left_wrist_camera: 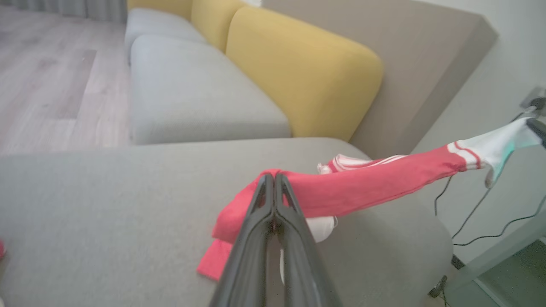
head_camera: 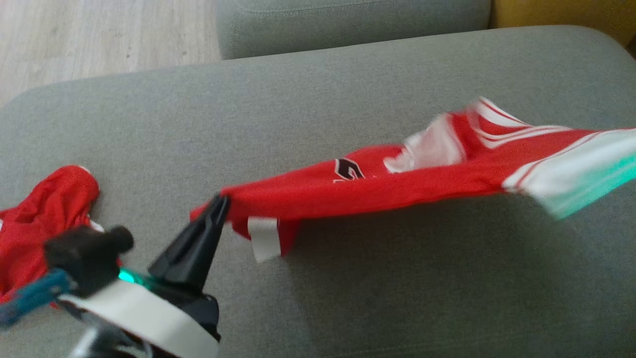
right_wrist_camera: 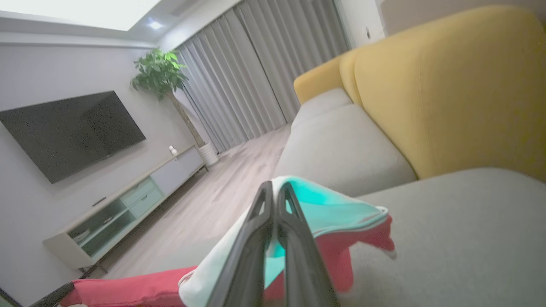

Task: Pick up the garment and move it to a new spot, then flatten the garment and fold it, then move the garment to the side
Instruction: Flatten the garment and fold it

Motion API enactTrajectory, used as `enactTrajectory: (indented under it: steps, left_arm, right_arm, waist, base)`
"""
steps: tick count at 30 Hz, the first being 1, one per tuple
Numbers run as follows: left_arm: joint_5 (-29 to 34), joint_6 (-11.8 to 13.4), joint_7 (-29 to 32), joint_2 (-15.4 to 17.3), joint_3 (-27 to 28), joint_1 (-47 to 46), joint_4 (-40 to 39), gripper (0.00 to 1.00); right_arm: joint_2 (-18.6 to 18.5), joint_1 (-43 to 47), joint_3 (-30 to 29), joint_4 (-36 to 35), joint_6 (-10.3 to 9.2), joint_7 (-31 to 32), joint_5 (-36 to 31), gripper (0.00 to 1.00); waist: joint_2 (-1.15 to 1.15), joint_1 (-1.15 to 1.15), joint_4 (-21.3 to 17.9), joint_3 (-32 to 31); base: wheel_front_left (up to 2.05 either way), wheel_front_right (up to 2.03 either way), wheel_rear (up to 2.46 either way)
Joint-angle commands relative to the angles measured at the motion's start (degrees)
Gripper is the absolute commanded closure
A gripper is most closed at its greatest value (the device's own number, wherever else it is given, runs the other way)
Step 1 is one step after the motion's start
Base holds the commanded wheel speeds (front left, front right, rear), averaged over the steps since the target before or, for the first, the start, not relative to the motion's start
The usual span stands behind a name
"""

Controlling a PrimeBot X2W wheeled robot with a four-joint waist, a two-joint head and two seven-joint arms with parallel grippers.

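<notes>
A: Where is the garment (head_camera: 397, 189)?

B: Stretched out in a long band over the grey sofa seat (head_camera: 348, 99), held at both ends. It is red with white stripes, a dark logo (head_camera: 348, 170) near its middle and a white and teal hem at its right end. Its shadow lies on the seat below it.

A: Who has which end?

B: The left gripper (head_camera: 218, 204) is pinched tight on the red left end, with its two dark fingers pressed together on the cloth. A white tag (head_camera: 263, 238) hangs just beside that grip. In the left wrist view a red flap droops below the fingers towards the seat. I cannot tell whether it touches.

A: And the other end?

B: The right gripper (right_wrist_camera: 275, 187) is clamped on the white and teal hem, which folds over its fingertips.

A: What else is on the seat?

B: A second red cloth (head_camera: 44, 219) lies crumpled at the far left, well apart from the stretched one.

A: And around the sofa?

B: Yellow back cushions (left_wrist_camera: 298, 72) stand behind the seat, with pale wood floor (head_camera: 99, 35) beyond it. The right wrist view takes in a dark television (right_wrist_camera: 68, 132) on the wall, a leafy plant (right_wrist_camera: 160, 72) and grey curtains (right_wrist_camera: 256, 64). Dark cables (left_wrist_camera: 477, 213) trail down past the sofa's end.
</notes>
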Motion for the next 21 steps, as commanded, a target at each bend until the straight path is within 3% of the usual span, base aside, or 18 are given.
enactTrajectory:
  steps: [1,6,10,16,17,21]
  left_arm:
    - [-0.4,-0.7,0.9,1.1,2.8,-5.4,-4.2,1.00]
    - [-4.1,-2.8,7.8,4.1,3.6,-17.4,-9.8,1.00]
    - [-7.1,-4.1,13.9,6.0,3.5,-29.8,-7.7,1.00]
    - [-8.8,-4.4,19.0,7.0,4.7,-49.6,6.6,1.00]
    - [-8.8,-4.4,19.0,7.0,4.7,-49.6,6.6,1.00]
    - [-6.6,-4.2,17.7,6.4,5.4,-63.7,21.0,1.00]
  right_arm:
    - [-1.3,-4.4,-0.5,-3.6,-0.04,0.7,1.0,1.00]
    - [-1.7,-14.5,-5.0,-7.5,-0.04,5.1,5.1,1.00]
    - [-3.7,-25.6,-4.8,-4.2,-0.04,10.7,4.3,1.00]
    - [-2.5,-44.9,-0.1,7.6,-0.04,16.5,-3.8,1.00]
    - [-2.5,-44.9,-0.1,7.6,-0.04,16.5,-3.8,1.00]
    - [1.1,-59.3,3.1,18.2,-0.04,15.9,-13.3,1.00]
  waist:
    - [0.00,0.00,0.2,0.3]
    - [0.00,0.00,0.4,1.9]
    - [0.00,0.00,0.5,4.4]
    - [0.00,0.00,2.0,11.8]
    - [0.00,0.00,2.0,11.8]
    - [0.00,0.00,3.3,18.4]
  base:
    - [0.00,0.00,0.00]
    - [0.00,0.00,0.00]
    - [0.00,0.00,0.00]
    - [0.00,0.00,0.00]
    - [0.00,0.00,0.00]
    - [0.00,0.00,0.00]
